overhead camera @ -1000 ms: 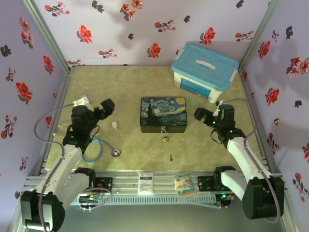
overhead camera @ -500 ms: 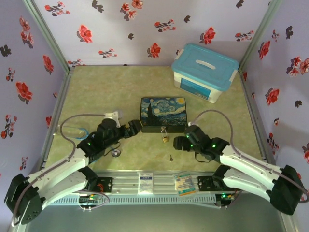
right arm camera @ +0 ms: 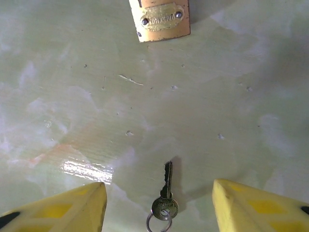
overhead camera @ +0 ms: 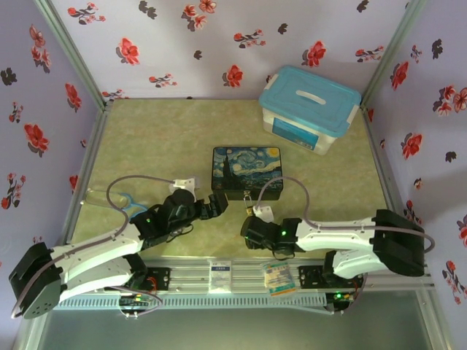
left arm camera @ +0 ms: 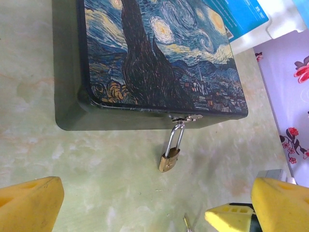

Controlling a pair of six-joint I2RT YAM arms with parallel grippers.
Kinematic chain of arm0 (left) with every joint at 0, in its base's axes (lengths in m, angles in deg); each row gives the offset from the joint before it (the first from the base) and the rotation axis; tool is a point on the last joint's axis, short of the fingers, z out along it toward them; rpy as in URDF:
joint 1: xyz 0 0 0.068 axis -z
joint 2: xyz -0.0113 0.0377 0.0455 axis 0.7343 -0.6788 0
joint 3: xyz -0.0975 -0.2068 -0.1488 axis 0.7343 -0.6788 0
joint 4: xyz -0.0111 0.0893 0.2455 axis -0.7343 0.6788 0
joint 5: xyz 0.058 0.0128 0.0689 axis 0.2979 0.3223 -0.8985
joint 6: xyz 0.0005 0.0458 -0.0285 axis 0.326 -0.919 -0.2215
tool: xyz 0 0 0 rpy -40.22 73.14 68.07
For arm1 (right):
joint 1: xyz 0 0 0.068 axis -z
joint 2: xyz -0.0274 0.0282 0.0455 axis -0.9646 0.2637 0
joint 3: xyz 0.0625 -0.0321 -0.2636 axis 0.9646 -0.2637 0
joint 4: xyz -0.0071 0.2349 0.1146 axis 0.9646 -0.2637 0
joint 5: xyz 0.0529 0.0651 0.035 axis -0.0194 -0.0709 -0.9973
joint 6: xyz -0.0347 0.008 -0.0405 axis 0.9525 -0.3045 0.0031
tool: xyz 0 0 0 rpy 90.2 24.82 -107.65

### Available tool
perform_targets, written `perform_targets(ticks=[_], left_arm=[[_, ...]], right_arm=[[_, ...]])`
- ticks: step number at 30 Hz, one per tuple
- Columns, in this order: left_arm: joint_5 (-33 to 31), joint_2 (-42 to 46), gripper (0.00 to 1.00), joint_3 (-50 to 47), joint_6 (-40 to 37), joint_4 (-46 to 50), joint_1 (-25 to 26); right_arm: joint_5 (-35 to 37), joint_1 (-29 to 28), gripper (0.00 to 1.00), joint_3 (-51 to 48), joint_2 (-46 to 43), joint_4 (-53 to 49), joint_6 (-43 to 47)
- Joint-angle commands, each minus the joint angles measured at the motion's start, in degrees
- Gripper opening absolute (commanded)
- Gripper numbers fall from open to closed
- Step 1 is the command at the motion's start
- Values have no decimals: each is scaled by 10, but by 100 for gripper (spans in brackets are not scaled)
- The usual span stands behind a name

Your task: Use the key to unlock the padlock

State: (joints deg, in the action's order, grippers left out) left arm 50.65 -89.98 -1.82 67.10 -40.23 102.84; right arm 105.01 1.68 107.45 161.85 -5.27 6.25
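Pale green surface [overhead camera: 168,131] boxed in by flowery walls [overhead camera: 182,44] on three sides. Far right corner: white bin [overhead camera: 310,109] with a blue lid, close behind the painted box.

Both arms stretched low over the near half, left arm [overhead camera: 95,251] reaching in from the left, right arm [overhead camera: 343,232] from the right, ends close together in the middle.

Starry-night painted box [overhead camera: 246,171] sitting flat mid-surface, lid down. Loop of blue tube [overhead camera: 125,200] lying beside the left arm.

Left fingers [overhead camera: 217,204] spread wide, gripping nothing, hovering just in front of the box's near left corner and pointed at its front wall. Right fingers [overhead camera: 252,232] hanging low just in front of the box, parted. One on each side of the key without touching it, so nothing grasped there either.

Little brass padlock [left arm camera: 169,161] hooked by its silver shackle through the box's front latch. Body lying on the surface just in front of the box, shackle pushed into the body.

Tiniest of all, the key [right arm camera: 166,193]: flat on the surface, near the padlock but not touching, blade aimed toward it. Round head and small ring on the end nearest the right wrist camera.
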Motion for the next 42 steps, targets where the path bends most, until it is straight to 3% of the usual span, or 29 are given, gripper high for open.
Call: perform_targets(ticks=[1,6,24,32,36,42], left_arm=[[-24,-3,100,-10,15,-29,7],[-28,2,100,-18,15,-37,9],[-30,-15,100,-22,16,-54,17],[-30,-17,100,-27,21,-61,19],[-30,-16,100,-30,25,-66,21],[-30,-22,100,-33,33,-71,22]], right_arm=[[43,-14,55,17,22,-4,-34],[35,-18,45,10,41,6,-41],[47,-65,38,-4,48,-53,-90],[49,-64,25,-14,53,-4,-97],[51,-64,24,-24,55,7,-99],[44,-63,12,-51,33,27,-106]])
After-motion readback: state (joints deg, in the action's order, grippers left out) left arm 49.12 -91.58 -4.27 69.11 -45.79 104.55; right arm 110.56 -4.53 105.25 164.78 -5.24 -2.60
